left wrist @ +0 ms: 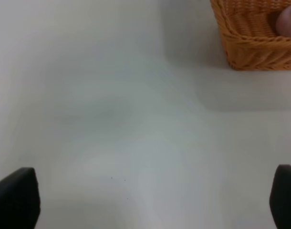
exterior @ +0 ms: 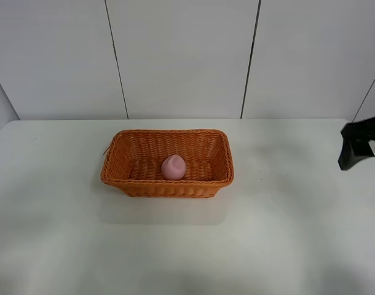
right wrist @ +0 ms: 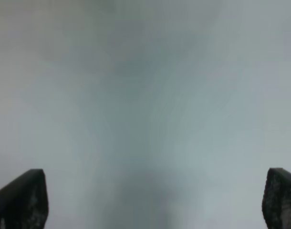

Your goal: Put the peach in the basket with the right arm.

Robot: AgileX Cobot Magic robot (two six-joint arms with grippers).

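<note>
Because the peach already rests inside the basket at table centre and the right gripper hangs spread and empty at three o'clock, well apart, little could go wrong unless a returning arm nudges the basket.

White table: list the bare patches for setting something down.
The white table is bare in front of the orange-brown woven wicker basket, and to its left and right. The only occupied spot is the basket, holding the small pale pink peach.
</note>
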